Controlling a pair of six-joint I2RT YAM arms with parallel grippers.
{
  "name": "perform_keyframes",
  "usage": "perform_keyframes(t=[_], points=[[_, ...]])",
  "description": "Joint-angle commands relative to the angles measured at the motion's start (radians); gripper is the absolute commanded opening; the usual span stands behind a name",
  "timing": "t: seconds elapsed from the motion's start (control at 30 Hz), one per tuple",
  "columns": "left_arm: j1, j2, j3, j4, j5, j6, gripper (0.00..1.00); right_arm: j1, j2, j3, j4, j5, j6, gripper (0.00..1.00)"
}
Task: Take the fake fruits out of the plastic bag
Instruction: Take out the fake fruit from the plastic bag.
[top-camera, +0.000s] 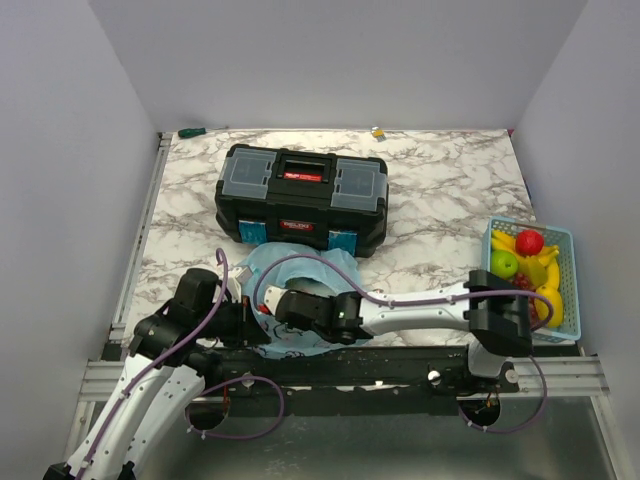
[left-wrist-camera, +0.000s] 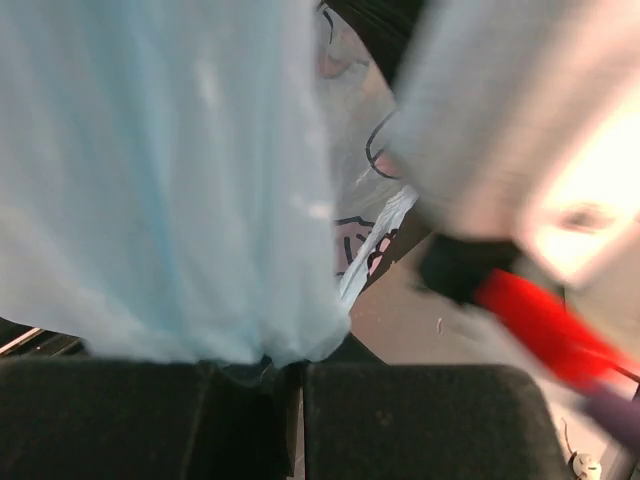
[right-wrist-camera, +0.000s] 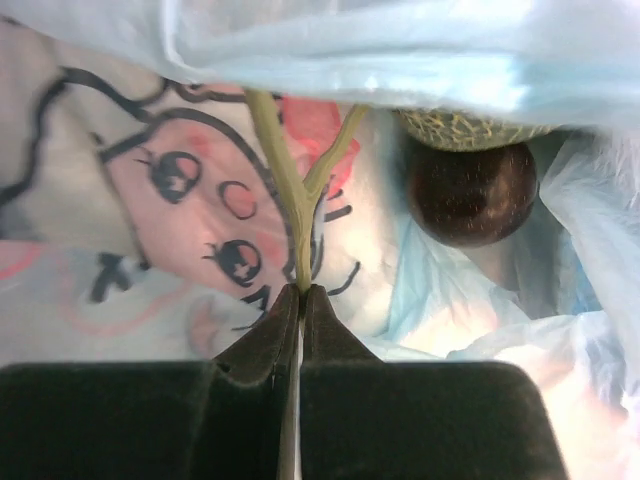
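The light-blue plastic bag (top-camera: 300, 268) with its pink cartoon print lies in front of the toolbox. My left gripper (top-camera: 240, 300) is shut on a bunched fold of the bag (left-wrist-camera: 180, 200) at its left edge; the pinch shows in the left wrist view (left-wrist-camera: 290, 368). My right gripper (top-camera: 272, 303) reaches inside the bag and is shut (right-wrist-camera: 302, 292) on a thin yellow-green forked stem (right-wrist-camera: 290, 190). Its fruit is hidden under the bag film. A dark brown round fruit (right-wrist-camera: 470, 195) and a netted melon (right-wrist-camera: 470, 128) lie inside, to the right of the gripper.
A black toolbox (top-camera: 302, 198) stands just behind the bag. A light-blue mesh basket (top-camera: 567, 248) at the right edge holds a red fruit (top-camera: 529, 241), a green apple (top-camera: 504, 263) and bananas (top-camera: 549, 300). A green screwdriver (top-camera: 192, 131) lies at the back left.
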Motion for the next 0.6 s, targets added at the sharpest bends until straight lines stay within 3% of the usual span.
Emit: perform_keyframes(t=[0.0, 0.37, 0.57], points=[[-0.004, -0.016, 0.01, -0.014, -0.032, -0.005, 0.0, 0.012, -0.111, -0.05, 0.081, -0.181, 0.096, 0.01], [-0.004, -0.045, 0.067, -0.033, -0.134, -0.034, 0.0, 0.012, -0.278, -0.179, 0.216, -0.368, 0.296, 0.01], [-0.004, -0.048, 0.086, -0.02, -0.16, -0.031, 0.0, 0.006, -0.305, -0.23, 0.282, -0.326, 0.416, 0.01]])
